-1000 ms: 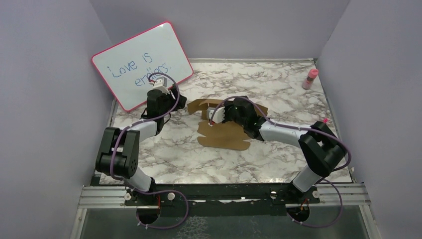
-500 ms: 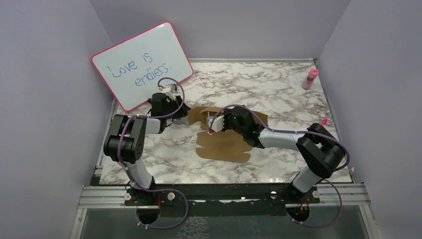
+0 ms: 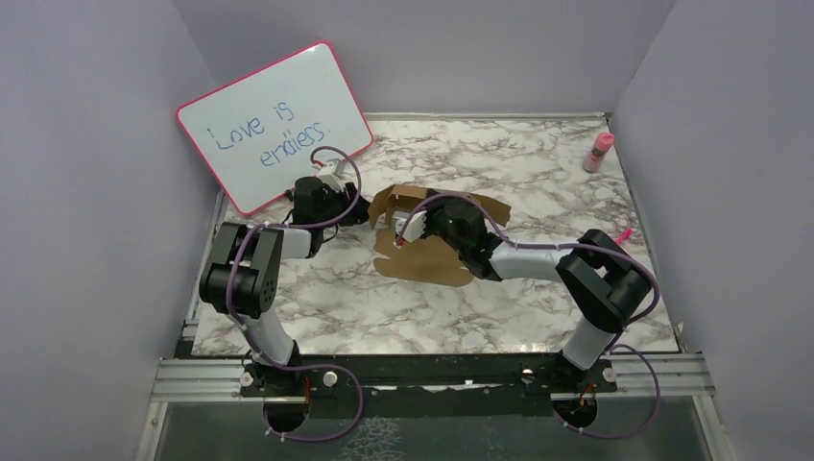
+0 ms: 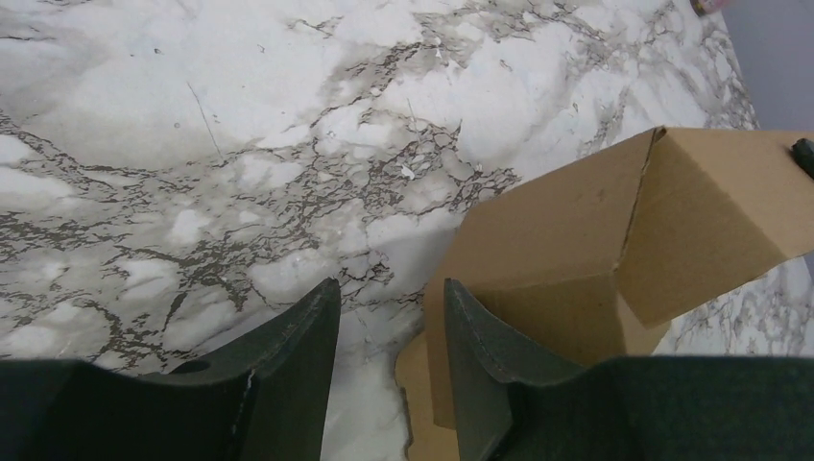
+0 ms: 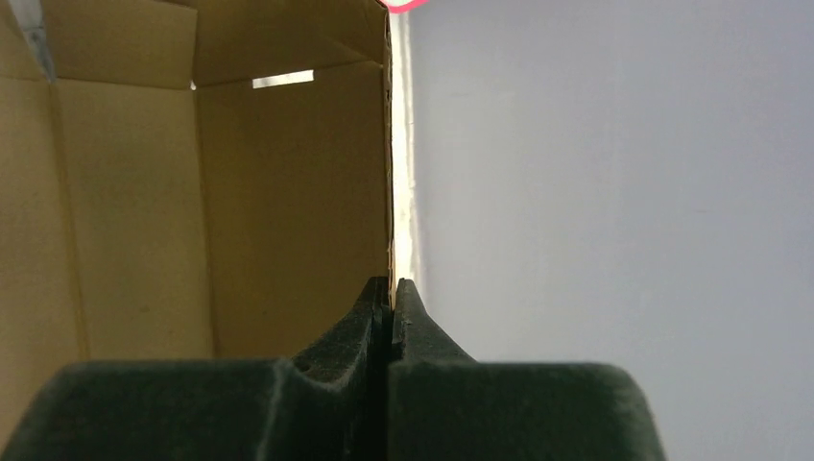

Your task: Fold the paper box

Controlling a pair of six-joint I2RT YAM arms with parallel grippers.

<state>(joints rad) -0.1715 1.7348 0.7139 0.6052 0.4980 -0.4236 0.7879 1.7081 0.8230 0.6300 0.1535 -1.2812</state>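
1. Top view: the box point(image 3: 432, 261) is lying near the middle of the table point(image 3: 384, 312), partly folded. Its flat part is resting on the marble, and its walls are standing up toward 12 o'clock. The left claw point(image 3: 357, 213) is sitting just at 9 o'clock of the box. The right claw point(image 3: 398, 230) is reaching in from 4 o'clock, over the flat part, to the upright wall at the 12 o'clock side. A whiteboard point(image 3: 274, 125) is leaning at 10 o'clock of the box, and a pink bottle point(image 3: 600, 151) is standing well apart at 2 o'clock.

2. Left wrist view: the left claw point(image 4: 389, 288) is standing about half open, and mostly marble is showing in the gap. The box point(image 4: 576, 250) is filling the 3 o'clock side, and its edge is lying just beside one finger. I cannot tell whether they are touching.

3. Right wrist view: the right claw point(image 5: 392, 293) is pressing fully closed, and the thin edge of a box point(image 5: 288, 192) wall is running down between its tips. The inside of the box is showing at 9 o'clock, and a plain wall point(image 5: 624, 192) at 3 o'clock.
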